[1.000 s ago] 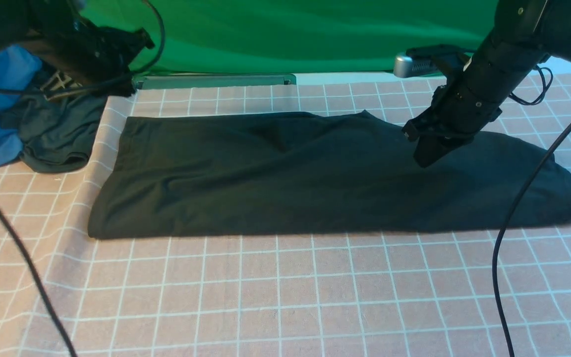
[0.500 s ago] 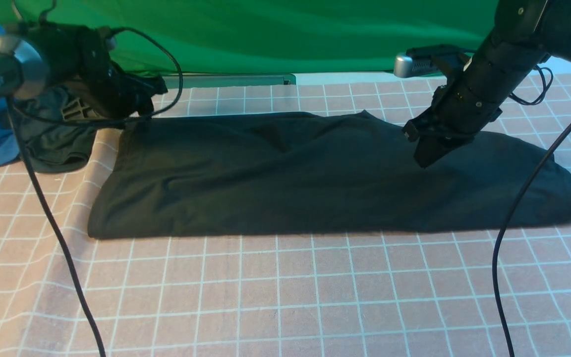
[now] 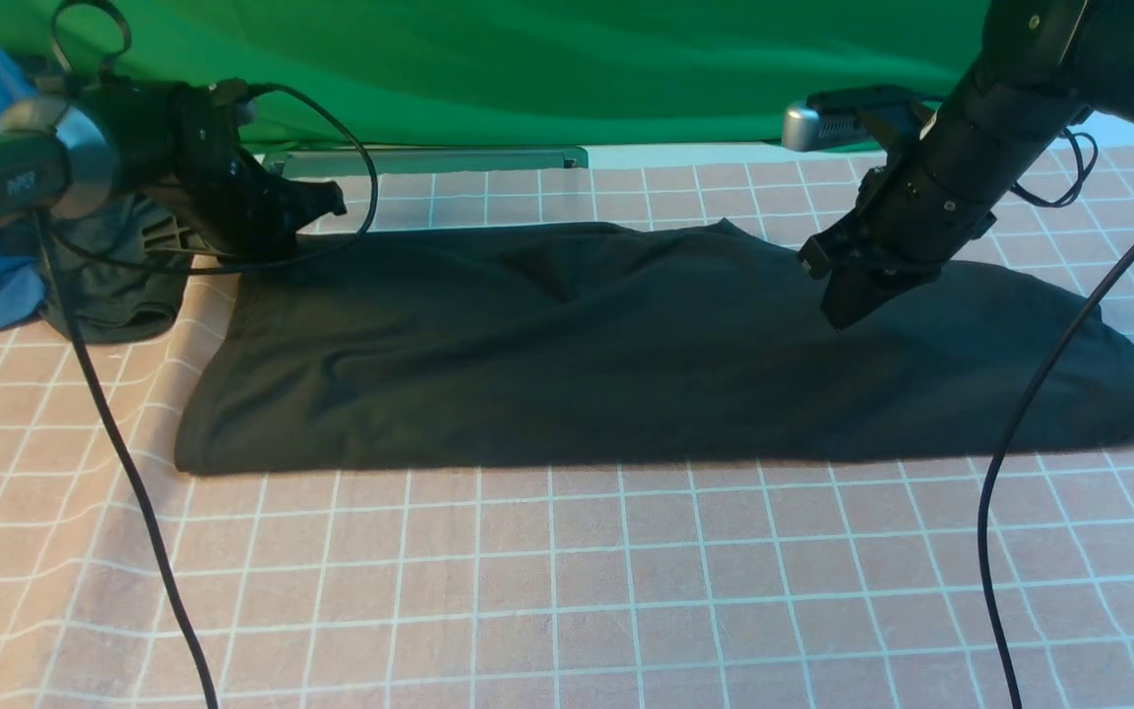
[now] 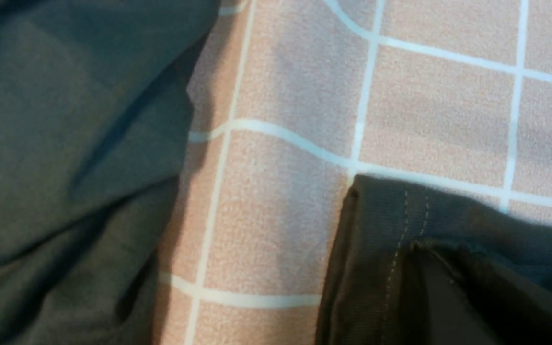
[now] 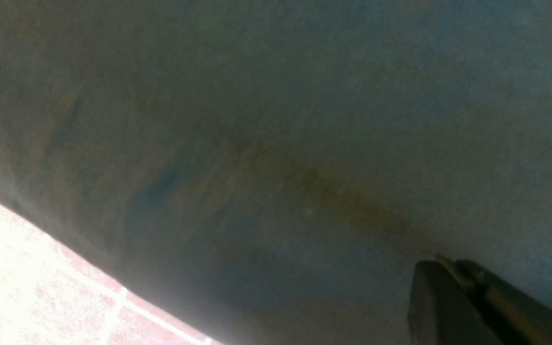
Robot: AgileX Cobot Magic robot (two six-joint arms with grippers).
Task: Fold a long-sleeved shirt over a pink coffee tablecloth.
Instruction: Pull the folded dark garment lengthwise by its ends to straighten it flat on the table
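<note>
Pink checked tablecloth (image 3: pixel 567 591) bearing the shirt (image 3: pixel 567 354), stretched between both grippers: left gripper (image 3: pixel 323 203), newly arrived, clenches the hem corner beneath it; right gripper (image 3: pixel 838 313) opens slightly, tip on cloth, likely readying another fold.

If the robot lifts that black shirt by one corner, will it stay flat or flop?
Probably flop: the black shirt lies in soft wrinkles, so the rest would likely sag. It looks thin, so likely light. On the fuzzy tablecloth, pushing would probably bunch it.
</note>
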